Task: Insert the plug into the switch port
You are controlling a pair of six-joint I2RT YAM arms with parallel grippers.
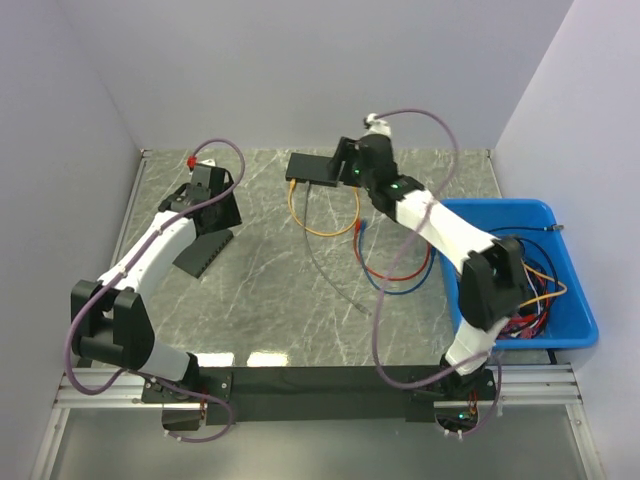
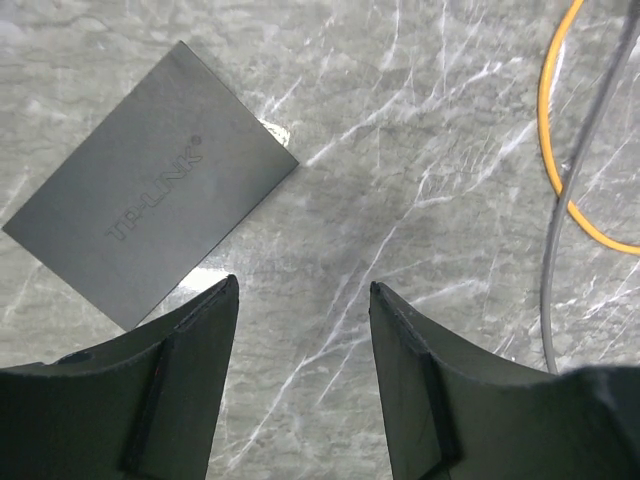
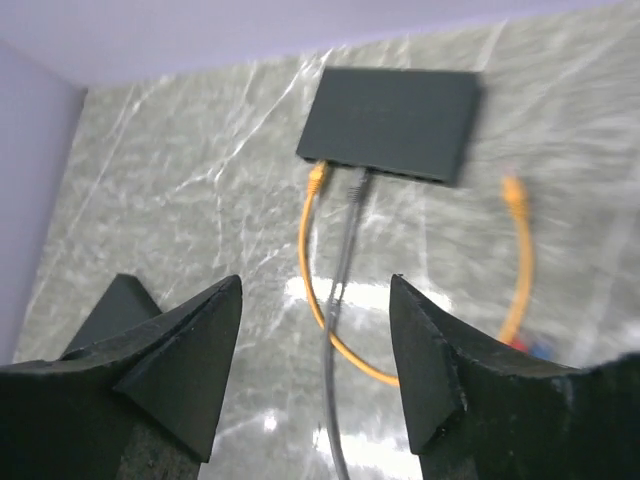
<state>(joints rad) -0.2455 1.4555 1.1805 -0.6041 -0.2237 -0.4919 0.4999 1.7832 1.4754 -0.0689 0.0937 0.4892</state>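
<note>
Hovering just near of the far switch [image 3: 395, 120], the right claw [image 3: 315, 290] stood open and empty, with nothing between its fingers. In the right wrist view the grey plug [image 3: 357, 188] sat at the switch's near edge, apparently in a port, just right of an orange plug [image 3: 317, 180] in the neighbouring port. The blur made it impossible to tell whether the grey plug was fully seated. The grey cable [image 3: 345, 250] trailed from the plug toward the near side, passing under the gap between the fingers.

On the left of the table [image 1: 270, 290], the left claw [image 2: 302, 290] hung open over bare marble, gripping nothing. A second TP-LINK switch [image 2: 150, 190] lay just beside it, untouched.

The insertion itself looked finished, so the step in hand was probably the release and retreat. The next move would call for the right claw to go down to the loose end of the orange cable without catching the grey cable, since a snag could tug the plug loose.
</note>
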